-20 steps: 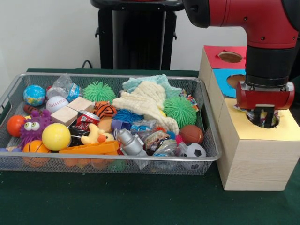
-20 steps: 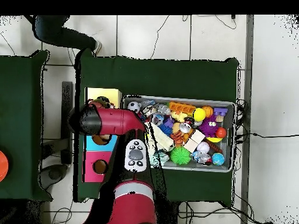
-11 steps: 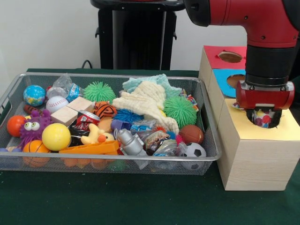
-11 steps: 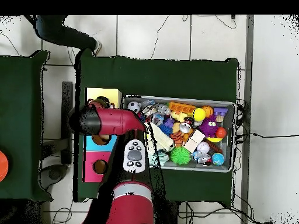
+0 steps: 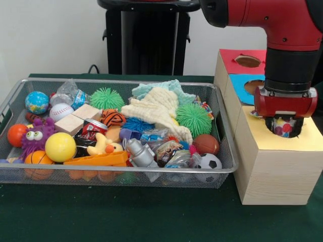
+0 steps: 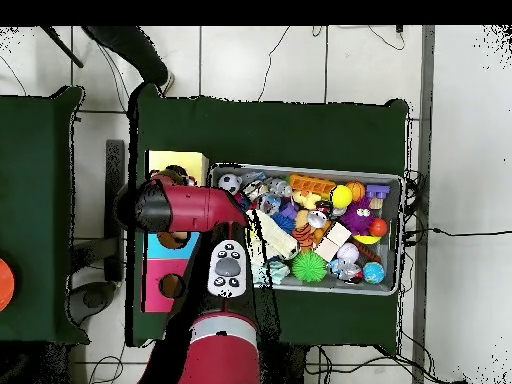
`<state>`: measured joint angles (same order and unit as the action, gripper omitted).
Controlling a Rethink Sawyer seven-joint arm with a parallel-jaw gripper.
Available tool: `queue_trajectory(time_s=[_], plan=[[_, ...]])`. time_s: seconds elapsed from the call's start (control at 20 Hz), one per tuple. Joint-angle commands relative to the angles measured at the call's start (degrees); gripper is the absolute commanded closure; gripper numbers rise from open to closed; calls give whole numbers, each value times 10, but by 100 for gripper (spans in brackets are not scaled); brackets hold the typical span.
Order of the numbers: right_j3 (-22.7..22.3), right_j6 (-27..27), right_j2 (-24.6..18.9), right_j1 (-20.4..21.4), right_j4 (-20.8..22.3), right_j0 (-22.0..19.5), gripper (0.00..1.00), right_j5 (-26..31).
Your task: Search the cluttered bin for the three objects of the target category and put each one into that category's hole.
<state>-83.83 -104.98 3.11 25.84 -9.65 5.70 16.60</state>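
Observation:
My gripper (image 5: 283,127) hangs straight over the round hole in the yellow-topped wooden box (image 5: 309,141), right of the bin. A small item with red, blue and purple spots (image 5: 285,125) shows directly under the gripper's red body, at the hole's mouth. Whether it is held or resting in the hole cannot be made out. The wire mesh bin (image 5: 117,176) holds several balls, a cream cloth (image 5: 156,108), spiky green balls (image 5: 193,119), a rubber duck (image 5: 103,145) and wrapped packets. In the overhead view the red arm (image 6: 192,207) covers the gripper beside the yellow box (image 6: 177,162).
A blue-topped box (image 5: 241,79) and a red-topped box (image 5: 236,54), each with a hole, stand behind the yellow one. The bin's right rim (image 5: 228,136) lies close to the boxes. A person's leg (image 6: 132,44) shows at the overhead view's top edge.
A second ago dark fingers showed in the hole; since half a second ago the spotted item shows there instead. The arm has barely moved. The person's leg has shifted at the top.

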Motion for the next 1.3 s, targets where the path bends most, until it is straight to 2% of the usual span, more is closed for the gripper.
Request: queue_trajectory(time_s=[0.05, 0.3, 0.65, 1.3], plan=[[-45, -94, -23, 8, -12, -1, 0, 65], [-46, -94, -20, 35, -17, -1, 0, 98], [-45, -91, -35, 12, -13, -12, 0, 59], [-42, -93, -39, 11, -18, -14, 0, 61]])
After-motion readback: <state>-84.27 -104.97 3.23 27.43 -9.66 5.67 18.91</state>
